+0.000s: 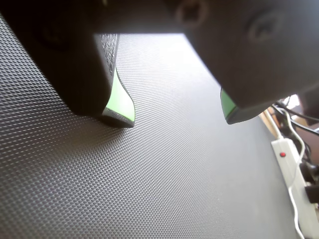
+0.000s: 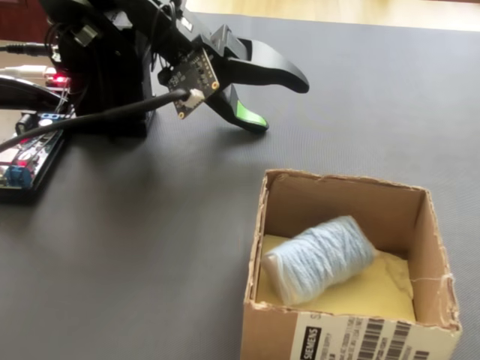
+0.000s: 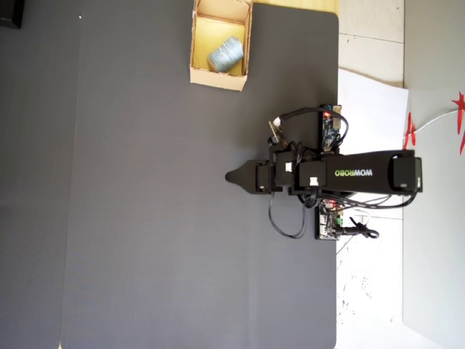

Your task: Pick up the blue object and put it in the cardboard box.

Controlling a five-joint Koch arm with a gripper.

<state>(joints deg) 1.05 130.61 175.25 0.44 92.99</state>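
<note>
One job basically done: blue roll (image 2: 319, 259) sat inside the cardboard box (image 2: 431, 247), pincer (image 2: 279, 101) apart, empty, well away.

Daylit, bright; wrist view soft, glare on mat (image 1: 164, 55).

The pale blue object (image 2: 321, 257) lies on its side inside the open cardboard box (image 2: 424, 225), well apart from the jaws.
</note>
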